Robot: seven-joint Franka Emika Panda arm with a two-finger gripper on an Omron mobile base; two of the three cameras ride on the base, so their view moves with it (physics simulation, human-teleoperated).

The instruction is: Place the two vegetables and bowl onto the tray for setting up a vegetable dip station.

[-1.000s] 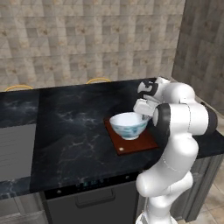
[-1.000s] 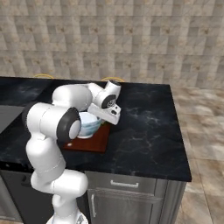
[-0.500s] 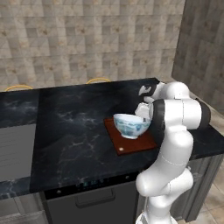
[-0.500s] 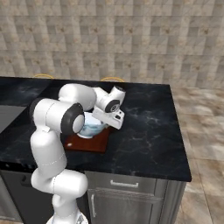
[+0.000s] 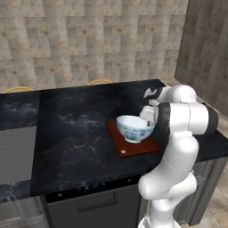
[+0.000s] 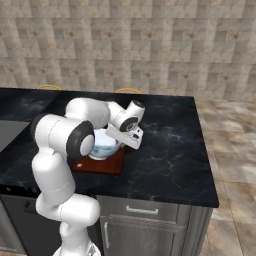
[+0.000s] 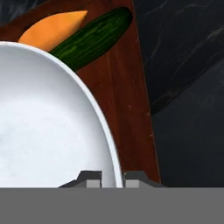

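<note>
The white bowl (image 5: 133,129) with its bluish pattern stands upright on the reddish-brown tray (image 5: 129,150), though contact under it is hard to judge. My gripper (image 7: 112,177) is shut on the bowl's (image 7: 43,131) right rim, one fingertip inside and one outside. In the hand view the orange carrot (image 7: 54,28) and the dark green cucumber (image 7: 92,39) lie side by side on the tray (image 7: 127,100), just beyond the bowl and partly hidden by it. In the right base view my hand covers the right rim of the bowl (image 6: 102,145) over the tray (image 6: 100,165).
The black marble counter (image 5: 75,129) stretches left of the tray, with a grey inset panel (image 5: 13,153) at its far left. Its right edge (image 6: 205,150) drops to a tiled floor. Two yellow chair backs (image 5: 100,81) rise behind the counter.
My wrist and forearm have swung a little to the right above the tray. The bowl has shifted only slightly with them and stays in the grip.
</note>
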